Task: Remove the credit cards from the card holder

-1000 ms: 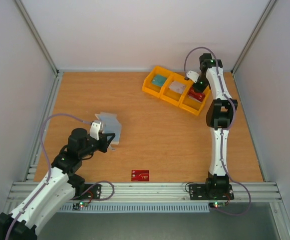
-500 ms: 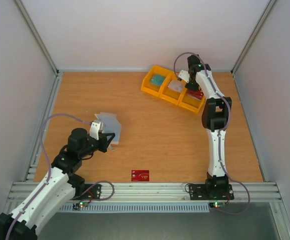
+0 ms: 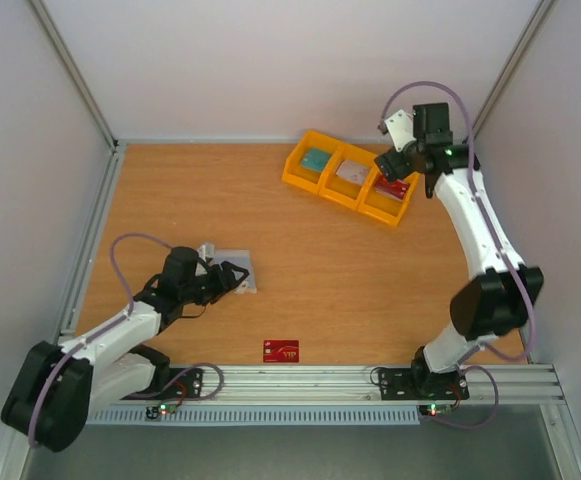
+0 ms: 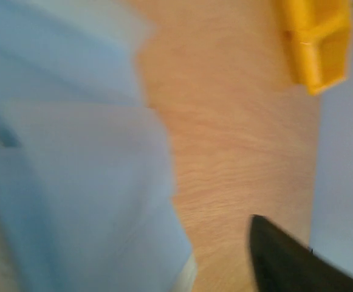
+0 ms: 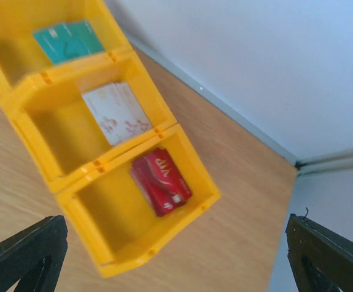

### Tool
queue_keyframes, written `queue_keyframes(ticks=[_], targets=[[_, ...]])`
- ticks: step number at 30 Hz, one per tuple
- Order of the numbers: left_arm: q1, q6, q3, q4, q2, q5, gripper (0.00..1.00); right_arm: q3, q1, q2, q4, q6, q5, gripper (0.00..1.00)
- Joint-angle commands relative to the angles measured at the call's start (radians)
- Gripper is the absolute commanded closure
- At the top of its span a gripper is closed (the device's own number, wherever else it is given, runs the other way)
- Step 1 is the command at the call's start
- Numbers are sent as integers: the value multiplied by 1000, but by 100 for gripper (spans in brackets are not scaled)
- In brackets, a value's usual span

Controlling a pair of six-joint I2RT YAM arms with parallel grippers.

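Table: brown wood table (image 3: pixel 320 290) with plain white walls (image 3: pixel 270 70) on three sides.
Holder: the card holder (image 3: pixel 242 266) is tilted just above the left part of the table, well apart from the bin. Up close it looks pale blue and blurry.
Left arm: the left gripper (image 3: pixel 228 278) is right at the near edge of the card holder. Only one dark finger (image 4: pixel 285 261) shows up close, with bare wood between it and the holder. This gripper is opening and letting go of the holder.
Right arm: the right gripper (image 5: pixel 174 231) hangs over the bin, fingers spread wide, nothing between them.
Bin: the yellow bin (image 5: pixel 61 146) has three little boxes in a row and sits at the back right.
Cards in bin: a teal card (image 5: pixel 67 38) in one end box, pale cards (image 5: pixel 116 112) with reddish print in the middle, red cards (image 5: pixel 161 181) in the other end box.
Loose card: another red card (image 3: pixel 281 351) lies alone by the front edge.
Done: more than four cards are out, so I think most of the job is finished.
Left to do: the holder's inside is hidden, so more cards may be in there.
Writing: the red card says "VIP" in white. The loose red card has white letters too small to be sure of.
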Motion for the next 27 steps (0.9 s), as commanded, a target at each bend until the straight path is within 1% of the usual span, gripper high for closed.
queue_keyframes(ticks=[1,2,4,6,9,11,12,14,15,16,17,18,20,21,22,23,24,25,26,27], targets=[[3,-212,-11,-185,50,-133,1,-156,-4,-180,111,344,-96,1],[7,-194,2,-292,38,-171,1,-171,-6,-209,107,415,-100,1],[20,-132,28,-453,-14,-253,1,-194,-21,-255,75,591,-91,2],[55,-93,49,-578,-106,-309,1,-264,-37,-308,79,689,-36,2],[133,0,102,-752,-233,-361,1,-426,-81,-407,135,794,34,2],[186,49,159,-852,-309,-375,1,-565,-112,-505,224,818,59,1],[220,56,186,-883,-345,-370,1,-648,-118,-569,317,812,99,2],[272,84,245,-874,-408,-359,1,-810,-118,-642,468,790,192,1],[292,108,281,-842,-429,-369,1,-881,-119,-656,539,780,222,2],[308,170,299,-787,-439,-389,1,-946,-118,-655,617,771,242,1],[317,225,328,-732,-441,-427,1,-1013,-119,-644,711,756,247,2],[323,306,340,-670,-437,-496,1,-1076,-119,-615,823,742,250,2],[326,434,331,-536,-412,-689,1,-1223,-118,-530,1073,725,268,2],[325,455,303,-459,-391,-810,1,-1271,-119,-477,1190,723,296,1],[326,456,264,-334,-366,-942,1,-1314,-119,-428,1289,720,317,2],[326,466,217,-223,-339,-1014,1,-1351,-119,-375,1379,704,322,1],[326,525,159,-65,-315,-1008,1,-1380,-119,-320,1494,683,320,2],[326,659,101,87,-288,-947,0,-1375,-119,-300,1522,679,312,2],[326,766,35,218,-262,-885,1,-1356,-119,-318,1444,698,275,2],[326,891,-25,341,-227,-846,1,-1370,-118,-310,1513,706,250,2]])
